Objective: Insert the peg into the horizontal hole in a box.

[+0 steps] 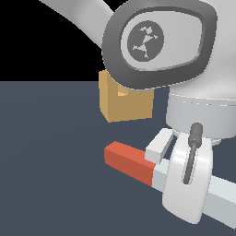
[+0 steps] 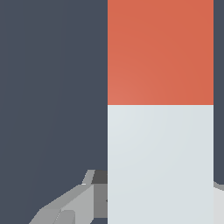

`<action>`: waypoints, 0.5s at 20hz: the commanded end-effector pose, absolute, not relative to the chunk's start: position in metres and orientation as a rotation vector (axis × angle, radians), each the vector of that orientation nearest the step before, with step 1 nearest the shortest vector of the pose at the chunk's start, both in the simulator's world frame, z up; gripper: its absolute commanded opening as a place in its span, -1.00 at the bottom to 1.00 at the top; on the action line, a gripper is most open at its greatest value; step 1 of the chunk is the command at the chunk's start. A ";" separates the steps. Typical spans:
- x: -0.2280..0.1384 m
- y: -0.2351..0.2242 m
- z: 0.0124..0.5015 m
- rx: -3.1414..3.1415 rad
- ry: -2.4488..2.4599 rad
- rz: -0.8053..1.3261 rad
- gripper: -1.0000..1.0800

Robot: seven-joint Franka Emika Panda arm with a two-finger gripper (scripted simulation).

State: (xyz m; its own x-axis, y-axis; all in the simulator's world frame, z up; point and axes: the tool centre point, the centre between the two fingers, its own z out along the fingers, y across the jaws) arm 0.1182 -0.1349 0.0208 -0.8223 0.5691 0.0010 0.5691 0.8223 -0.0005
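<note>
The peg (image 1: pixel 131 162) lies low over the dark floor, its red-orange end toward the exterior view's left and its white length running off to the right. My gripper (image 1: pixel 168 179) straddles the white part just behind the red end. In the wrist view the peg (image 2: pixel 160 109) fills the whole space between the fingers (image 2: pixel 74 205) with no gap on either side, so my gripper (image 2: pixel 160 205) is shut on it. The tan box (image 1: pixel 126 107) stands farther back, beyond the red end. My arm covers its upper part, and only a corner of the hole (image 1: pixel 122 93) shows.
My arm's large grey-and-white wrist (image 1: pixel 156 41) fills the upper right of the exterior view and hides part of the box. Dark blue-grey floor (image 1: pixel 50 161) surrounds the peg and the box.
</note>
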 end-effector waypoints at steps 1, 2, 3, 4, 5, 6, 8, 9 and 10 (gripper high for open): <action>0.119 -0.135 0.021 -0.937 -2.999 0.000 -1.00; 0.119 -0.135 0.021 -0.937 -2.999 0.000 -1.00; 0.119 -0.135 0.021 -0.937 -2.999 0.000 -1.00; 0.118 -0.135 0.021 -0.936 -2.998 0.000 -1.00; 0.118 -0.135 0.021 -0.936 -2.998 0.000 -1.00; 0.118 -0.135 0.021 -0.939 -2.997 0.000 -1.00; 0.117 -0.133 0.022 -0.945 -2.995 0.000 -1.00; 0.117 -0.133 0.023 -0.950 -2.994 0.000 -1.00; 0.116 -0.131 0.023 -0.955 -2.992 0.000 -1.00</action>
State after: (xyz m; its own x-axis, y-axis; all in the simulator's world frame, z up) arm 0.1159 -0.1335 0.0210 -0.8171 0.5765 0.0025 0.5765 0.8171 -0.0019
